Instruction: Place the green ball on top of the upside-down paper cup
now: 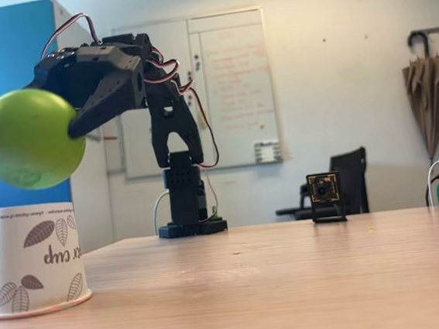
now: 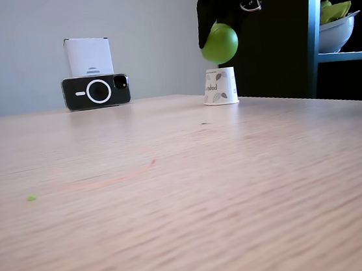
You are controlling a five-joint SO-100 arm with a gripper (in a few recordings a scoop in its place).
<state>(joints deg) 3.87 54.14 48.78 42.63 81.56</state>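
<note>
The green ball [image 1: 26,139] hangs just above the upside-down paper cup [image 1: 33,260], with a thin gap between its underside and the cup's flat top. The black gripper [image 1: 61,124] is shut on the ball and reaches in from the right; one finger [image 1: 98,110] runs along the ball's right side and the other is hidden behind the ball. The cup stands at the table's left edge with its printed lettering upside down. From the opposite side, the ball [image 2: 219,43] sits over the cup [image 2: 220,86] under the dark gripper [image 2: 213,30].
The arm's base [image 1: 189,214] stands mid-table behind the cup. A small camera [image 1: 325,193] sits further right. A blue cabinet [image 1: 6,53] rises behind the cup. A phone on its side [image 2: 96,91] sits at the far table edge, and a bowl [image 2: 336,31] rests on a shelf.
</note>
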